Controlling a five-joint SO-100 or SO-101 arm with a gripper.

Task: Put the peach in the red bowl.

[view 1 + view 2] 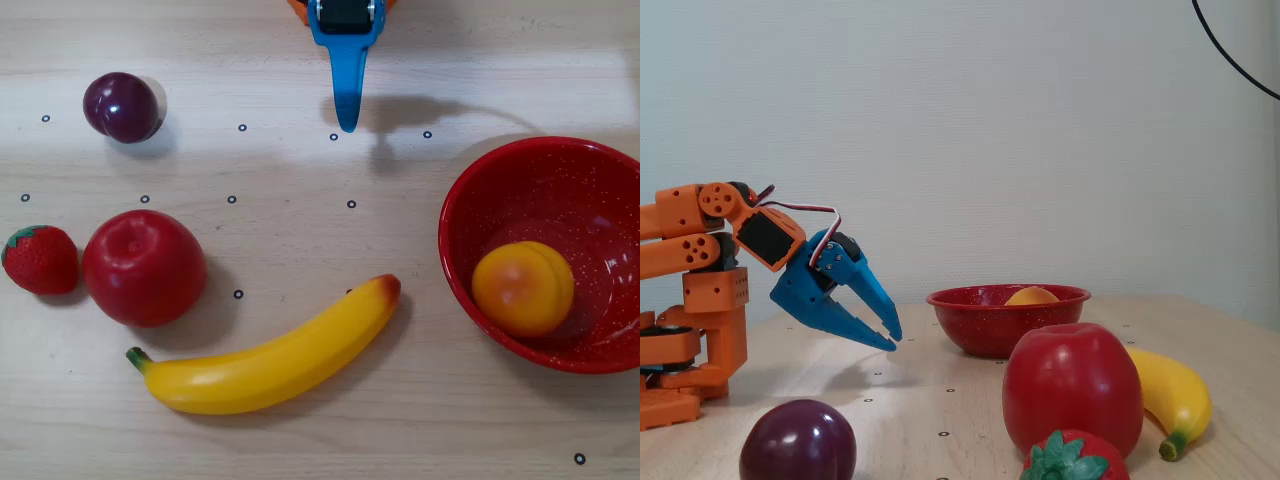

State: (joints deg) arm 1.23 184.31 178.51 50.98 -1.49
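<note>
I've got the jaws (890, 338) nearly closed and empty, tips together, hanging just above the counter (300, 430) well clear of everything. Out to the bowl (470, 200): glossy red, white-speckled. The peach (523, 288) sits inside it, yellow-orange with a crease and a darker blush. On the counter lie the banana (270, 365), apple (143, 267), strawberry (42, 260) and plum (122, 106).

text: none readable in either view
labels/brands: none on my arm, fruit or bowl
numbers: none
</note>
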